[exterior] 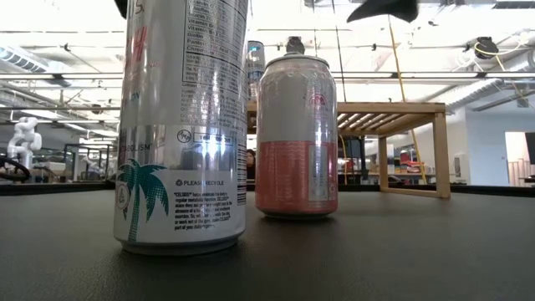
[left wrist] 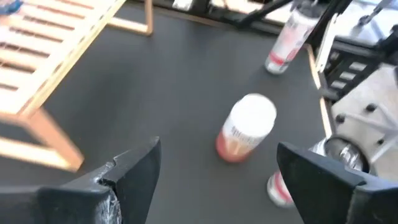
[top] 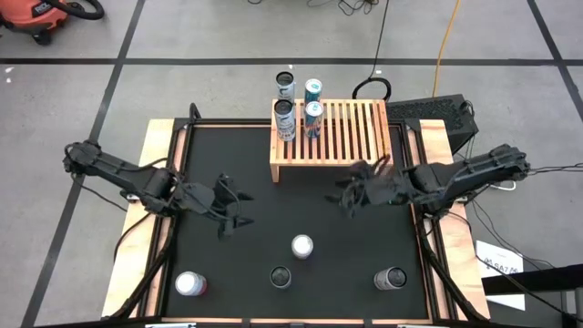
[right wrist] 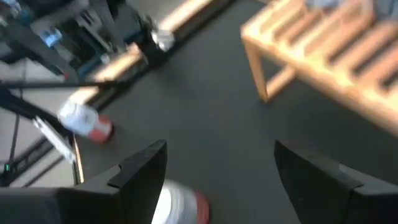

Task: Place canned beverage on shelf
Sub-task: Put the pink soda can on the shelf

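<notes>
Four cans stand loose on the black table [top: 228,173] in the high view, the pink-and-white can [top: 302,246] nearest the middle, with a red-banded can [top: 190,284] at 7 o'clock, a dark-topped can [top: 281,276] at 6 and a grey can [top: 391,278] at 5; four more already sit at the 11 o'clock end of the shelf [top: 351,132]. Both tools hover empty: the left tool [top: 230,211] with jaws wide at 9 o'clock, the right tool [top: 351,193] also wide, just off the shelf's front edge at 2 o'clock. Judging from that, both arms could reach for the same middle can and collide, and the right wrist could clip the shelf. In the low view a tall palm-printed can [exterior: 184,125] fills the foreground beside the pink-and-white can, its top cut off. The left wrist view shows that pink-and-white can between its fingers [left wrist: 134,171] but well ahead, blurred; a low or off-centre approach may topple it. The right wrist view is smeared; a can [right wrist: 177,206] is half hidden behind a finger.
</notes>
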Tool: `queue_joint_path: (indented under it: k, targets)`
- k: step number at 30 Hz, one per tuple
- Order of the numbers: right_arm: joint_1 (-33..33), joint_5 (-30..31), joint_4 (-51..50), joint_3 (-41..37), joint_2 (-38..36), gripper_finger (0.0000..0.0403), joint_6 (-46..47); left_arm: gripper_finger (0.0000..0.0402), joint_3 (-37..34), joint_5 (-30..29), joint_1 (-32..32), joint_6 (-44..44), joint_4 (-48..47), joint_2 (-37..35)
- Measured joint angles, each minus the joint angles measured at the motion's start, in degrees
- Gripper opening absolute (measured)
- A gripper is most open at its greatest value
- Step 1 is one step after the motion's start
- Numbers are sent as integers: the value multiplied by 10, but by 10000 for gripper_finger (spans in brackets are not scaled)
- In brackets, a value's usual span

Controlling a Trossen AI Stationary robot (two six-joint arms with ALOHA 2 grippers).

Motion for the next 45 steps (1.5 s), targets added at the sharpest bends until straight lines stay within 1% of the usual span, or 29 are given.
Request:
queue_joint_path:
  k: [2,8,11,14,16,20,23,26,30,33,37,40,45]
  targets:
    - [23,-9,-42,0,0,283,47,317,0,0,0,7,31,14]
    - [86,-97,-146,0,2,283,168,317,0,17,0,15,119,57]
    - [123,-135,-188,0,5,283,221,317,0,19,0,58,164,77]
    - [167,-141,-217,2,12,283,267,317,0,19,0,100,221,94]
    - [195,-153,-240,11,21,283,300,317,0,18,0,100,263,106]
    - [250,-181,-288,55,45,283,345,317,0,18,-2,68,333,129]
    - [288,-182,-321,110,73,283,352,317,0,17,-9,39,349,141]
    - [323,-179,-350,164,105,283,330,317,0,17,-20,6,346,150]
    - [373,-164,-384,190,152,283,314,317,0,16,-40,-33,347,160]
    - [400,-150,-398,190,179,283,352,317,0,12,-60,-39,347,165]
    - [422,-110,-429,190,196,288,433,317,0,-26,-80,-50,345,167]
    - [432,-96,-449,190,197,298,497,317,0,-33,-80,-52,346,167]
    - [445,-78,-472,190,197,320,557,317,0,-37,-72,-52,346,167]
